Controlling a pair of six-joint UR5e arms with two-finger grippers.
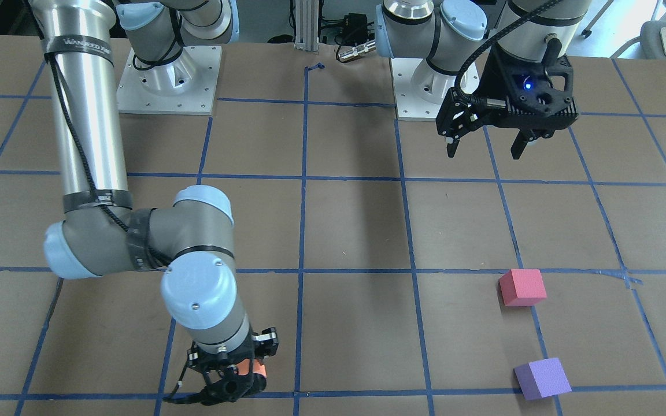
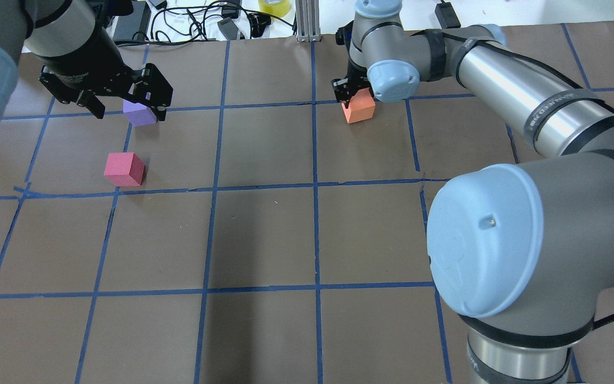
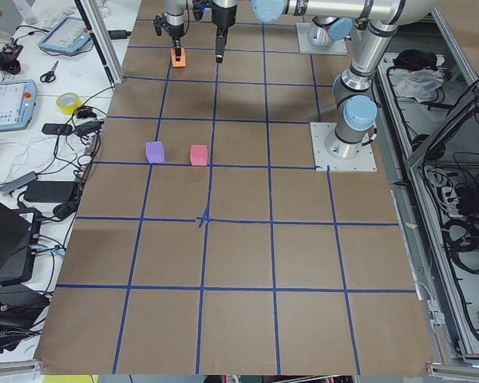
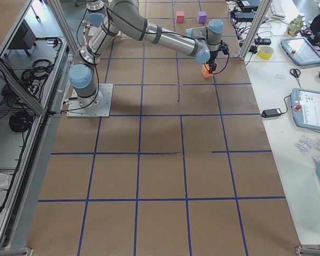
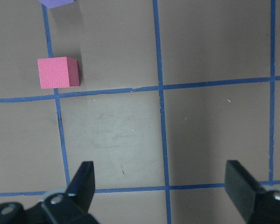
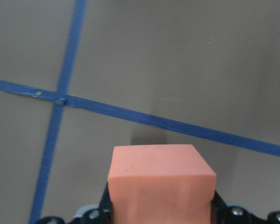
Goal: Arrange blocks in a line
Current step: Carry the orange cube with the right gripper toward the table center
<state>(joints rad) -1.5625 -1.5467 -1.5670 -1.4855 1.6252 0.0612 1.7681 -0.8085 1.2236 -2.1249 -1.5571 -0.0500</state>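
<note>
My right gripper is shut on the orange block, low over the table at its far side; the block fills the bottom of the right wrist view and shows in the overhead view. The pinkish-red block and the purple block rest on the table on my left side, apart from each other. My left gripper is open and empty, held high above the table, nearer my base than both blocks. The left wrist view shows its fingers spread, with the pinkish-red block ahead.
The table is brown board with a blue tape grid. Two arm base plates stand at my side. Cables and a yellow tape roll lie beyond the far edge. My right arm's elbow looms over the near right.
</note>
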